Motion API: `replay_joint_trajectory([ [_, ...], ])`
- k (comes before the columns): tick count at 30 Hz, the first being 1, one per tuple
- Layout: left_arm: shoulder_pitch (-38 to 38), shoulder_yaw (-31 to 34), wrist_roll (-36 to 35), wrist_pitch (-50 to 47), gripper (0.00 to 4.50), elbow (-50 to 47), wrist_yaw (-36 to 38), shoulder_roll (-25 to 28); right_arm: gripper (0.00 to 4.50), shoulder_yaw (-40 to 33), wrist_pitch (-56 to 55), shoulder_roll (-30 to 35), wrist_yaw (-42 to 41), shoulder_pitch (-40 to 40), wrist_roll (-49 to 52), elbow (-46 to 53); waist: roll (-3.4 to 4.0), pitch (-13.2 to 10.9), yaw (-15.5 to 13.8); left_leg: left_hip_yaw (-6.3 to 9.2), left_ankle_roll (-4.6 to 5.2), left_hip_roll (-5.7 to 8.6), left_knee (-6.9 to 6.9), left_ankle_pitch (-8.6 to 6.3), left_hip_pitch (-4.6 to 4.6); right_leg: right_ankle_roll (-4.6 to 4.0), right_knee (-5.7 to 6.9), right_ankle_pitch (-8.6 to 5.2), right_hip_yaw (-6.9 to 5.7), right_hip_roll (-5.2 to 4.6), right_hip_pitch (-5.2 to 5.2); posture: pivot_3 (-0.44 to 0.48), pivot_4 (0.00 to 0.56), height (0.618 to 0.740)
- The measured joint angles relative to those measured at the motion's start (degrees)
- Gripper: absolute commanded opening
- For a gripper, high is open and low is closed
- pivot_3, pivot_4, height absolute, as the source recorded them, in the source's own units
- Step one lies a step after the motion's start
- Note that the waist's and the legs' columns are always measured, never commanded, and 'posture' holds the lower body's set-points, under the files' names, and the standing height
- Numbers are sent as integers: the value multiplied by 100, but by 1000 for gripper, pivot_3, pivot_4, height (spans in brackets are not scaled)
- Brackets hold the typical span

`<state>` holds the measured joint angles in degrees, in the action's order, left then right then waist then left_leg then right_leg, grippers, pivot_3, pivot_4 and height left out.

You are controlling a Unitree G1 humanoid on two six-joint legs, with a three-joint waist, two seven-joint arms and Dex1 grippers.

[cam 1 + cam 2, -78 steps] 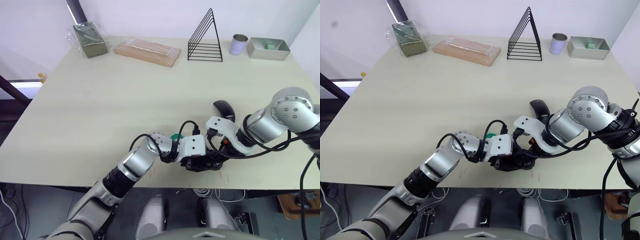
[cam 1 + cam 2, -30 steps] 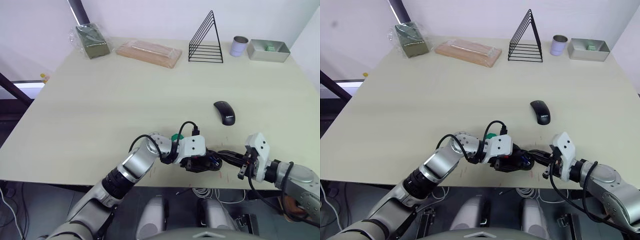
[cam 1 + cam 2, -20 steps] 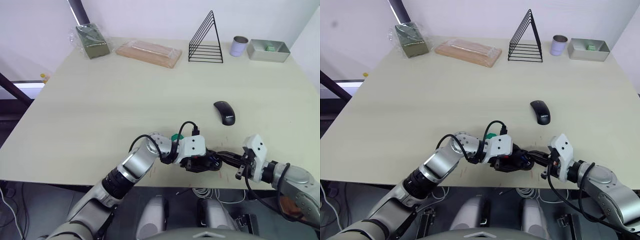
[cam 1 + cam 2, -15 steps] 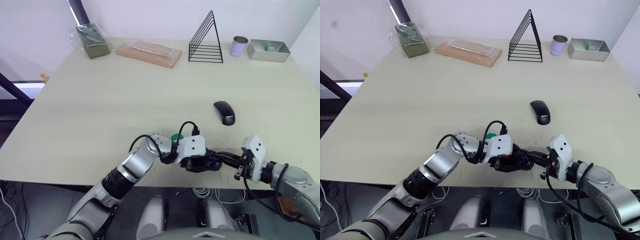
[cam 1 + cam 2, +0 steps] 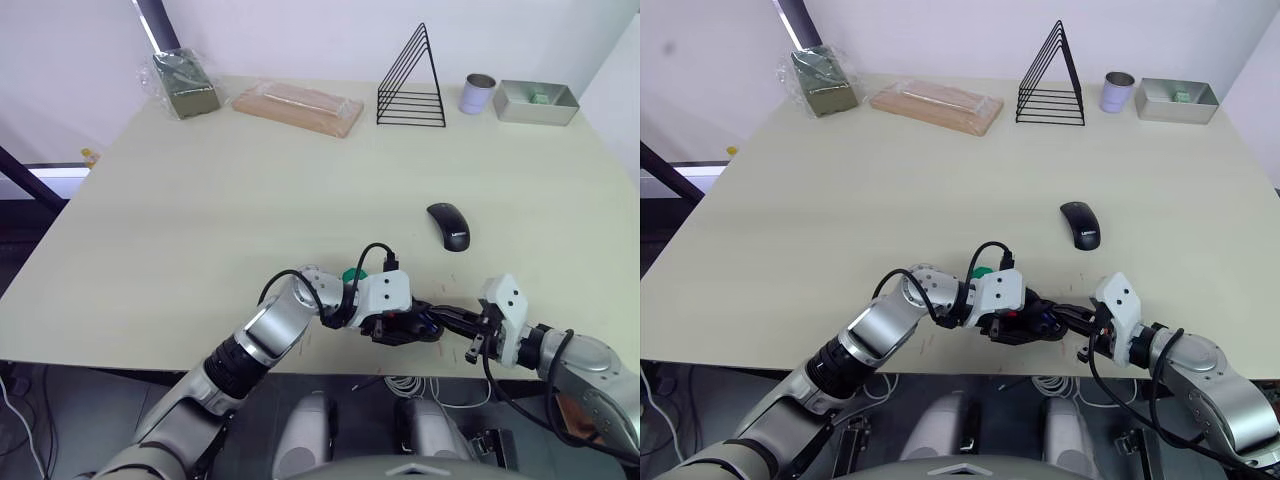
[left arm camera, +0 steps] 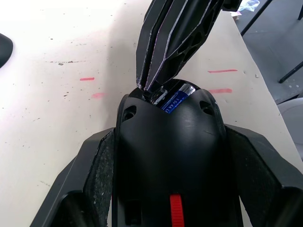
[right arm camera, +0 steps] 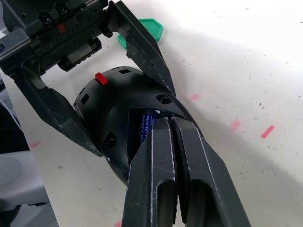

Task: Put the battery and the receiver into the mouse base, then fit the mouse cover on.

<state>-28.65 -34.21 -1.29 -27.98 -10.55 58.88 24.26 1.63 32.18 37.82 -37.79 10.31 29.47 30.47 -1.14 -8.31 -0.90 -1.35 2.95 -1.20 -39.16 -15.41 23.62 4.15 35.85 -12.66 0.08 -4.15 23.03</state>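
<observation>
**Battery seated in base, both grippers at it**

Left gripper (image 6: 165,189) clamps the matte black oval mouse base (image 7: 118,118) by its sides, near the table's (image 5: 200,200) front edge. Right gripper (image 7: 171,127) pinched closed, tips at the blue battery (image 6: 174,100) in the compartment. Battery mostly hidden by fingers. Glossy mouse cover (image 5: 449,225) lies well apart. Receiver can't be made out.

Even, bright indoor light falls from above on the pale beige tabletop (image 5: 250,180), leaving only soft, short shadows under the black wire triangular rack (image 5: 411,78). Head views are sharp, with slight bending at the corners. Wrist views show dull sheen on the black oval mouse body (image 6: 170,146)
</observation>
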Motion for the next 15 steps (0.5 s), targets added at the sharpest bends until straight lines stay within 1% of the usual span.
replay_joint_trajectory([
  [15,24,-6,2,-35,2900,-1,-13,-9,87,63,-413,-15,-74,54,-465,-256,0,48,3,1,0,-2,0,0,-7,-2,0,-1,1,3,-5,0,150,740],
])
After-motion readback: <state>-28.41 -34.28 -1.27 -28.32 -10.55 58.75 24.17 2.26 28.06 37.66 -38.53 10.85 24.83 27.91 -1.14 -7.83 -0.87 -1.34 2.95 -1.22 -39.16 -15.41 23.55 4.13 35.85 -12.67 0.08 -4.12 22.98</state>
